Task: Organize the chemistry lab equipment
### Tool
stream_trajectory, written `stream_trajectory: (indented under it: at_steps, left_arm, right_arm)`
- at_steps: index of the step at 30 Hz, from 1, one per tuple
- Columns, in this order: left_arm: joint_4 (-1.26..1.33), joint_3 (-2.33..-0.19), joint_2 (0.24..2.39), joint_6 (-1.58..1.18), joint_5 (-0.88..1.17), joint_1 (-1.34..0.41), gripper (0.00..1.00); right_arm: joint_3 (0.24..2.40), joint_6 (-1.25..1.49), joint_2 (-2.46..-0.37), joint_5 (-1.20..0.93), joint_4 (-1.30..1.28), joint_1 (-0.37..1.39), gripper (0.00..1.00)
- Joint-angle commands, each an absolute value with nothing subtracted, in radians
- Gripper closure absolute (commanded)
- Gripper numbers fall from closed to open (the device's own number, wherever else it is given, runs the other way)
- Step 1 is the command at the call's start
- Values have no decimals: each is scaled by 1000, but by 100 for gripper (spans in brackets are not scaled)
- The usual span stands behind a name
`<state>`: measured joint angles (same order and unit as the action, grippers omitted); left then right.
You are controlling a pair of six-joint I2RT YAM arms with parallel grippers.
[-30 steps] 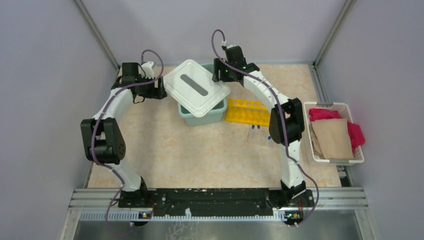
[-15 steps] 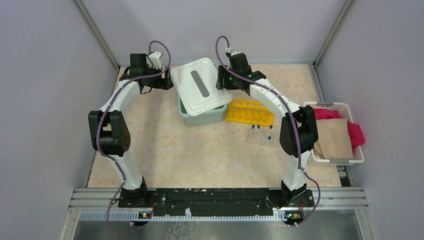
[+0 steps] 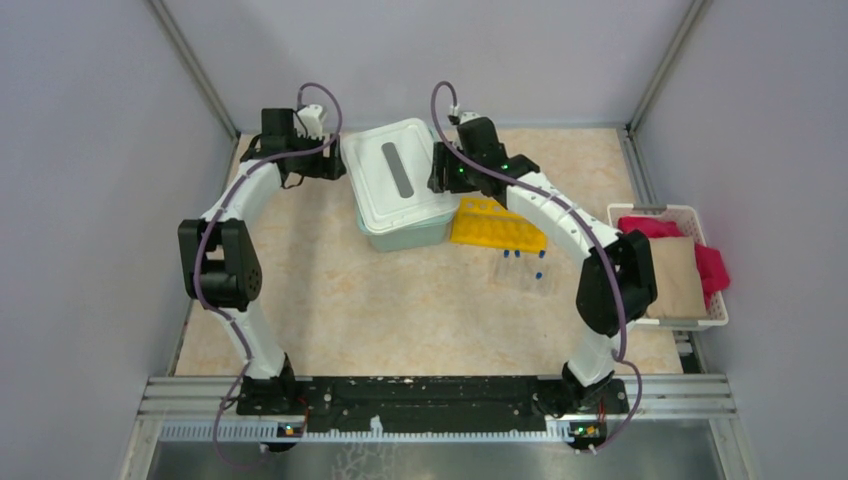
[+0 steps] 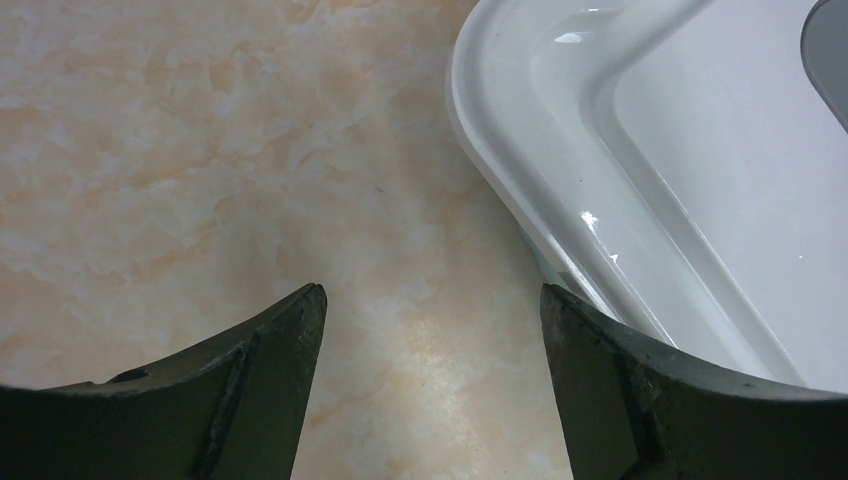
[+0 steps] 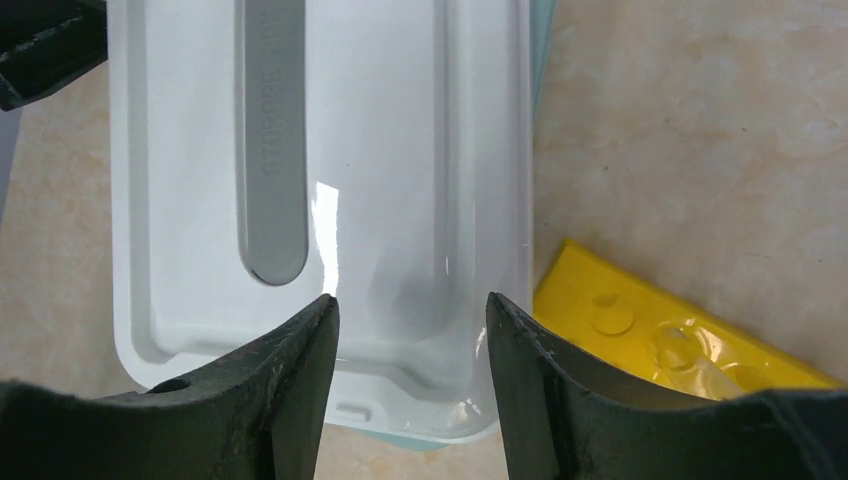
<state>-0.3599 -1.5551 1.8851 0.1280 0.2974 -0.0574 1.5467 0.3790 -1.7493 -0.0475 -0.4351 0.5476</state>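
Top view: yellow rack [image 3: 497, 225] is laid on the table [image 3: 400, 320] just right of the teal bin [image 3: 405, 237], which is covered by a white lid [image 3: 398, 178]; blue-capped test tubes [image 3: 525, 270] are laid near the rack's front edge
Left wrist: left fingers [image 4: 260, 390] are spread wide over bare table, nothing between, lid edge just beside
Right wrist: right fingers [image 5: 290, 390] are parted moderately above the lid, rack corner beside; contact cannot be told
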Motion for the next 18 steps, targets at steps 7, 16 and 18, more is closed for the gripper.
stream_trajectory:
  at_steps: [7,16,18]
  left_arm:
    - [-329,-1618,1898,142,273,-64,16]
    - [-323,-1681,1960,155,240,-71,17]
    - [-323,-1689,1971,154,238,-72,17]
  right_arm:
    - [1510,403,-1659,-92,-436,575,45]
    - [1447,439,-1579,-180,-429,589,45]
    - [1453,446,-1563,-177,-434,589,45]
